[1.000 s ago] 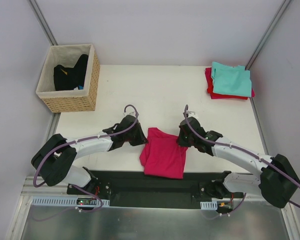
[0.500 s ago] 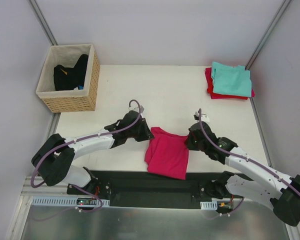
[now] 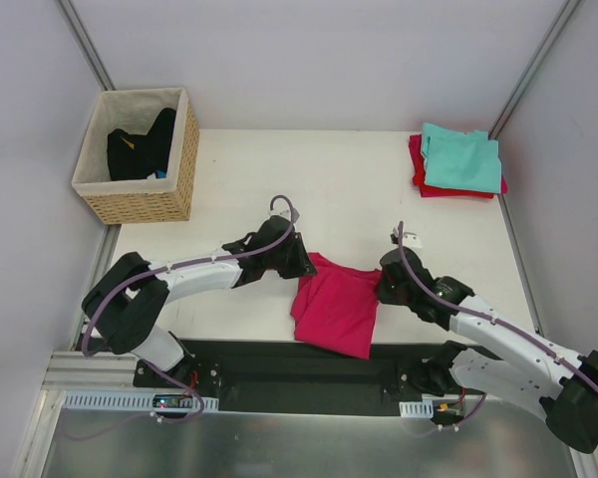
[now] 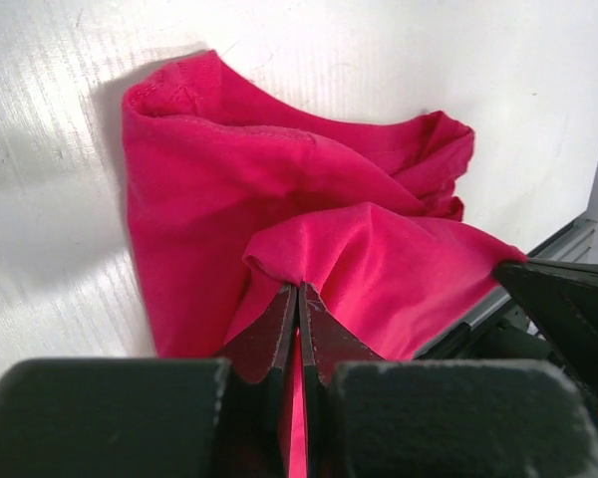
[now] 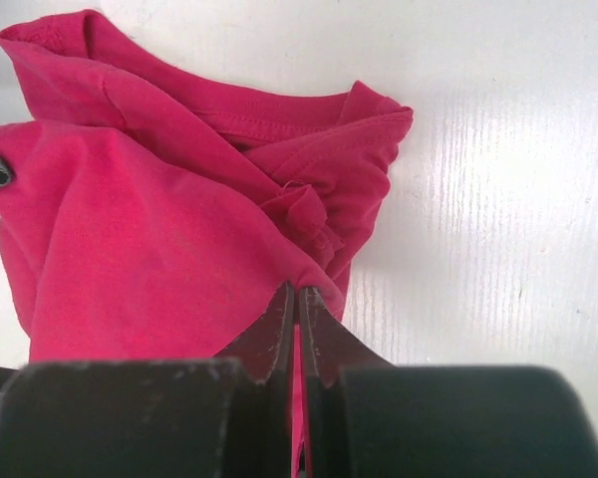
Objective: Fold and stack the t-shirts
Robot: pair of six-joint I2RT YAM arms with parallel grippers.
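- The left gripper is closed tight, pinching a raised fold of the magenta t-shirt at the garment's left side.
- The right gripper is likewise clamped on a bunch of the same fabric at its right side.
- The magenta t-shirt lies partly folded between the two grippers, at the near edge of the counter.
- The teal t-shirt lies folded on top of the red t-shirt at the far right corner.
- A wicker basket holding dark cloth stands at the far left corner.
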